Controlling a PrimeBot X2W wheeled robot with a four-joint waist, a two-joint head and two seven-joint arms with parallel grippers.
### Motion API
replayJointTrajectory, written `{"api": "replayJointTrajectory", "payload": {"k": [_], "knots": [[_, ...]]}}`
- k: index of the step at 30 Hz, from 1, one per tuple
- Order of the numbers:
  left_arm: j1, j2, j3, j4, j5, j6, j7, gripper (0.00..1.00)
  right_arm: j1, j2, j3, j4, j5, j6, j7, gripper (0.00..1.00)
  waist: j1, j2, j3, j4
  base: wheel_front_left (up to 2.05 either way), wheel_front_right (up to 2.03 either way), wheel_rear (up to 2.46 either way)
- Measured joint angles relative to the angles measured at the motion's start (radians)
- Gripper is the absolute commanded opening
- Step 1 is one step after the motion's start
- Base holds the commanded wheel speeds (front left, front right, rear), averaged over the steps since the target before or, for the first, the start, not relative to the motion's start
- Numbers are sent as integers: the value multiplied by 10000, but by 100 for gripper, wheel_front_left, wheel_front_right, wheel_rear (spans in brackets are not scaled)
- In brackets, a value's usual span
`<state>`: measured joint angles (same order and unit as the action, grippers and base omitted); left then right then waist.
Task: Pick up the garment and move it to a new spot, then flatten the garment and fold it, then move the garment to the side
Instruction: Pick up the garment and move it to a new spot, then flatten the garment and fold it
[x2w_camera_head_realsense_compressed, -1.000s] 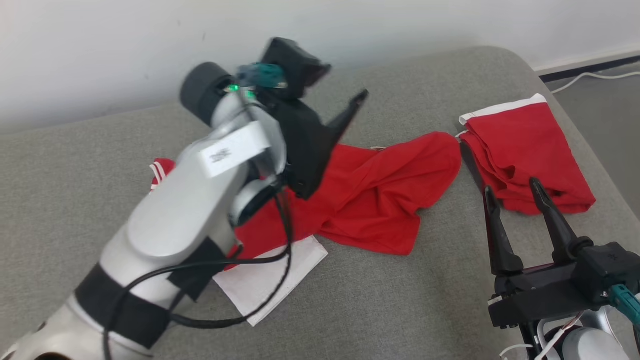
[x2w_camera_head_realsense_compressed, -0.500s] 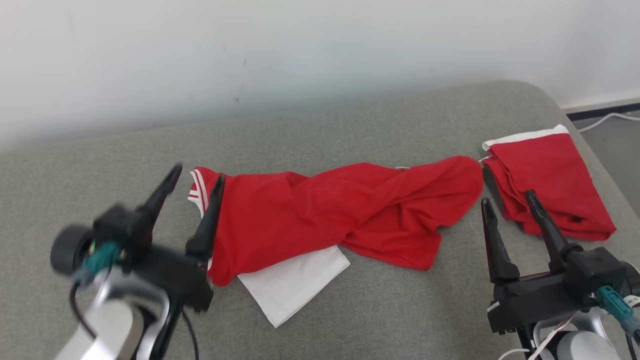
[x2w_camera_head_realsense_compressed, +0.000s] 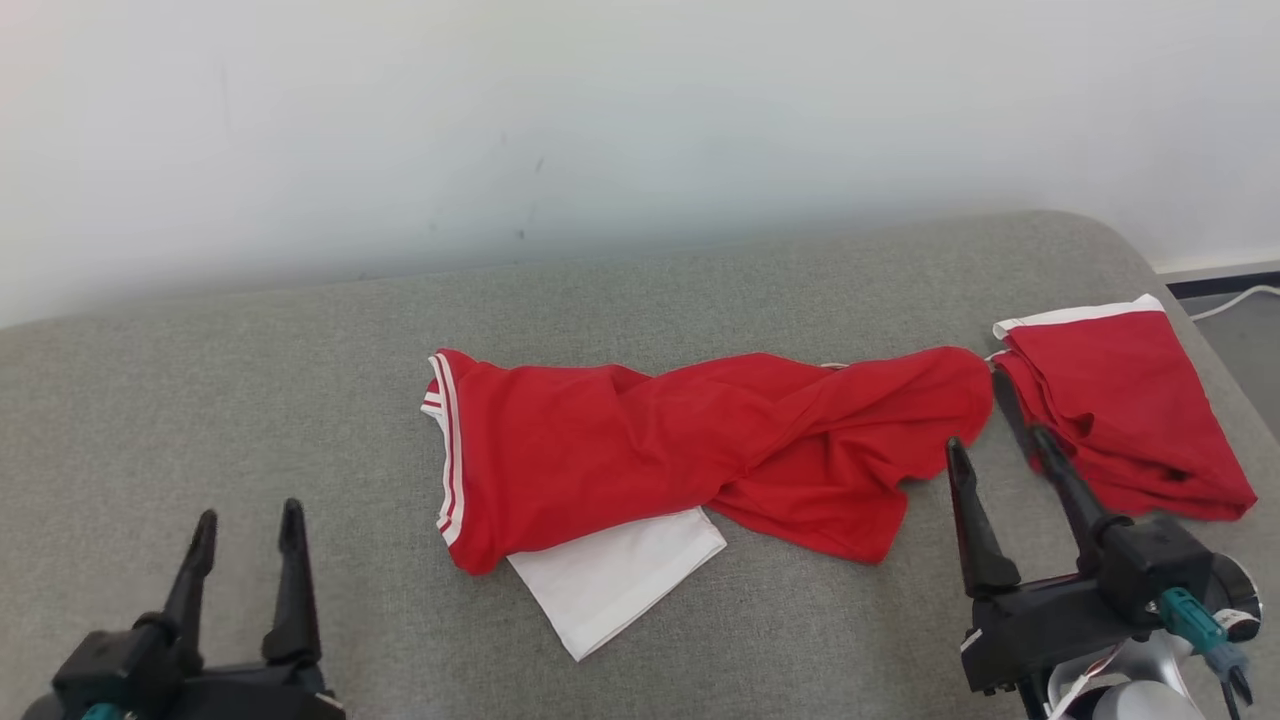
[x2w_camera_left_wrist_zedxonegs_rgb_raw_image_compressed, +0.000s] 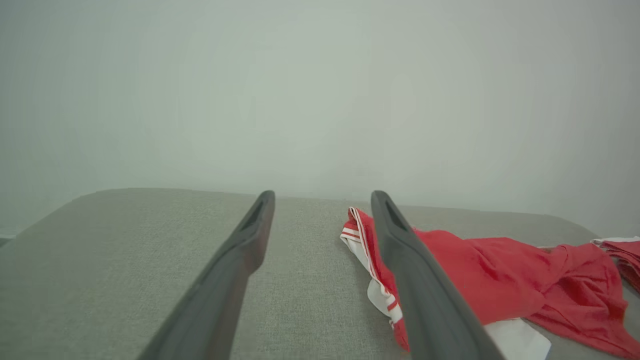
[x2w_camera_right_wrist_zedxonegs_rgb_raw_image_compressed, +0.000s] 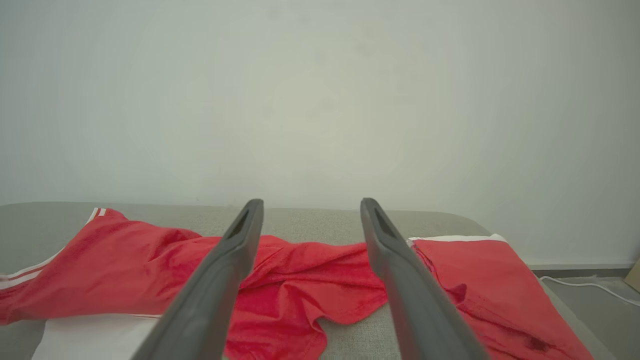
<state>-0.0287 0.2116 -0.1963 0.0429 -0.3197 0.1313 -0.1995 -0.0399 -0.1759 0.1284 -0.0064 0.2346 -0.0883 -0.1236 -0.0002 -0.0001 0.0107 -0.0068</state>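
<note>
- Garment (x2w_camera_head_realsense_compressed: 700, 440): red w/ white trim, lying loose on the grey cushion (x2w_camera_head_realsense_compressed: 250, 380), roughly mid-way btwn its near and far edges and a bit right of centre. Neither gripper holds it.
- Left gripper (x2w_camera_head_realsense_compressed: 248, 514): at the near-left corner of the cushion, jaws spread wide, nothing btwn them. Well apart from the garment, which is off to its right.
- Left wrist view: same gripper (x2w_camera_left_wrist_zedxonegs_rgb_raw_image_compressed: 322, 195) w/ bare cushion in the gap. The right finger crosses in front of the garment (x2w_camera_left_wrist_zedxonegs_rgb_raw_image_compressed: 500, 280) at its striped end.
- Right gripper (x2w_camera_head_realsense_compressed: 996, 440): near-right part of the cushion, jaws also wide, empty. Tips sit by the gap btwn the garment's right end and a second red piece (x2w_camera_head_realsense_compressed: 1120, 400). They're held above the cloth, not touching it.
- Right wrist view: this gripper (x2w_camera_right_wrist_zedxonegs_rgb_raw_image_compressed: 311, 202) frames the garment's (x2w_camera_right_wrist_zedxonegs_rgb_raw_image_compressed: 310, 280) bunched right end.
- White panel (x2w_camera_head_realsense_compressed: 615, 580): flat, sticks out from under the garment's near edge, toward the near side of the cushion.
- Garment body: twisted and rumpled lengthwise, running left-right. Left end has a white band w/ red stripes; right end is a rounded bunch.
- Second red piece: folded, w/ a white band along its far edge, at the cushion's right edge. It lies just beside the garment's right end, about touching.
- Past the right edge: floor (x2w_camera_head_realsense_compressed: 1245, 345) w/ a white cable (x2w_camera_head_realsense_compressed: 1235, 300).
- Far: plain pale wall (x2w_camera_head_realsense_compressed: 600, 120) behind the cushion's far edge.
</note>
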Motion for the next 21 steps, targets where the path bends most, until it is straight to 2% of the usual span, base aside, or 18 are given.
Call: {"api": "replayJointTrajectory", "payload": {"k": [6,21], "knots": [[432,-238,621,-75,407,2,-88,100,-175,-2,119,372,-2,107,-15,100,1,1,116,-138,0,0,0],[651,-433,366,-548,660,2,100,100,-380,-13,127,520,-10,180,-343,100,2,1,356,-314,0,0,0]]}}
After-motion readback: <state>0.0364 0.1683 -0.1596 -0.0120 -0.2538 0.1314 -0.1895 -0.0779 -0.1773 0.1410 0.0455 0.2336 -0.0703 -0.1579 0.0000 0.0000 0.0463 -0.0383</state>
